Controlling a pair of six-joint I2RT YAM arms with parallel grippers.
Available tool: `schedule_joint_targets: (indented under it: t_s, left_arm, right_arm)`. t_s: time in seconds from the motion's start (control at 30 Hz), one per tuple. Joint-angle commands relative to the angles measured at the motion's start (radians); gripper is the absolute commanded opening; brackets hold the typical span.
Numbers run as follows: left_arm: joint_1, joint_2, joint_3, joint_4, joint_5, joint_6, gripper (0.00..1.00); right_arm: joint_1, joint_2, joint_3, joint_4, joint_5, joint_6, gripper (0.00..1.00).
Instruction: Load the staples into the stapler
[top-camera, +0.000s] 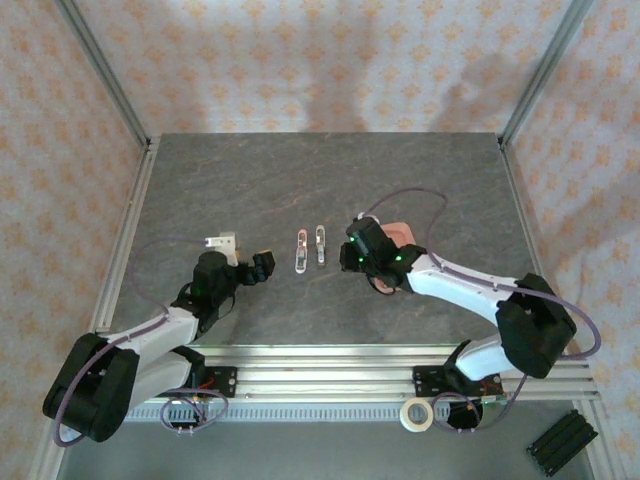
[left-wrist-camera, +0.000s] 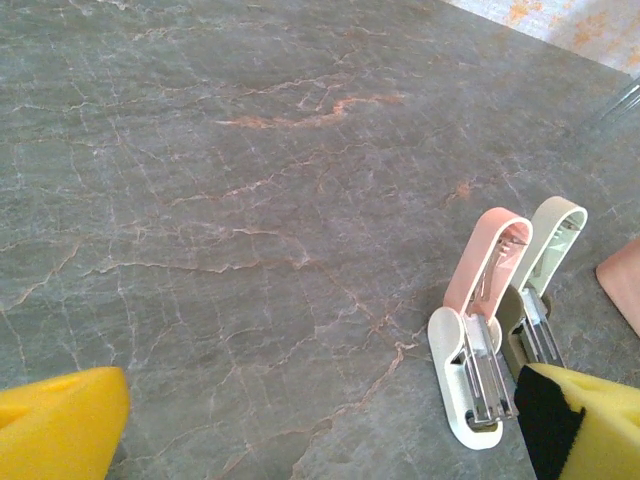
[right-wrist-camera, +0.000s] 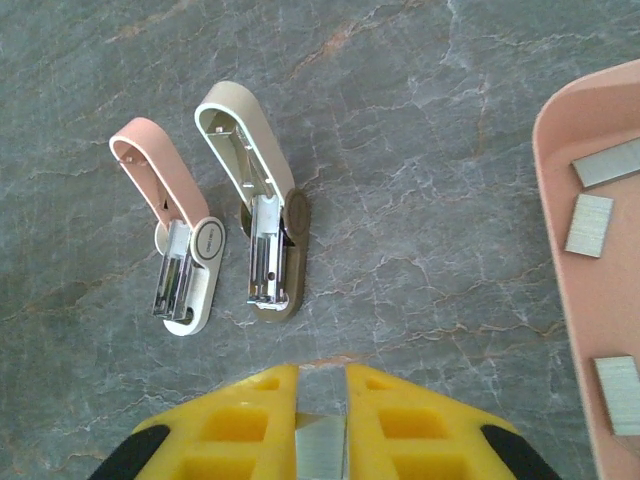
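Two mini staplers lie hinged open side by side mid-table: a pink-and-white stapler (top-camera: 301, 250) (left-wrist-camera: 480, 330) (right-wrist-camera: 170, 235) and a beige stapler (top-camera: 320, 245) (left-wrist-camera: 545, 260) (right-wrist-camera: 262, 200), metal channels exposed. My right gripper (top-camera: 350, 258) (right-wrist-camera: 322, 375) hovers just right of them, shut on a silvery strip of staples (right-wrist-camera: 322, 447) between its yellow fingers. More staples (right-wrist-camera: 588, 224) lie in the salmon-pink tray (top-camera: 398, 230) (right-wrist-camera: 570, 300) (left-wrist-camera: 625, 280). My left gripper (top-camera: 262, 267) (left-wrist-camera: 320, 430) sits left of the staplers, wide open and holding nothing.
A small white bracket (top-camera: 222, 243) stands just behind the left gripper. A tape roll (top-camera: 417, 414) and a black block (top-camera: 560, 440) rest off the table near the front rail. Metal frame posts edge the table's sides.
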Motion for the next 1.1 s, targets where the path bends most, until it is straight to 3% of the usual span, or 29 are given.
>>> schedule_joint_targets:
  t_s: [0.0,0.47,0.7,1.07]
  left_arm:
    - [0.008,-0.004,-0.014,0.057,-0.012,0.024,1.00]
    - [0.008,0.062,-0.029,0.115,-0.015,0.039,1.00]
    - [0.008,0.121,-0.034,0.159,-0.019,-0.018,1.00]
    - [0.008,0.183,-0.038,0.217,-0.033,-0.013,1.00]
  right_arm:
    - [0.010,0.021,0.020,0.050,0.030,-0.016,0.16]
    - [0.028,0.134,0.048,0.144,0.022,-0.031,0.16]
    - [0.048,0.227,0.116,0.171,0.010,-0.039,0.16]
    - [0.048,0.330,0.207,0.131,0.035,-0.086,0.16]
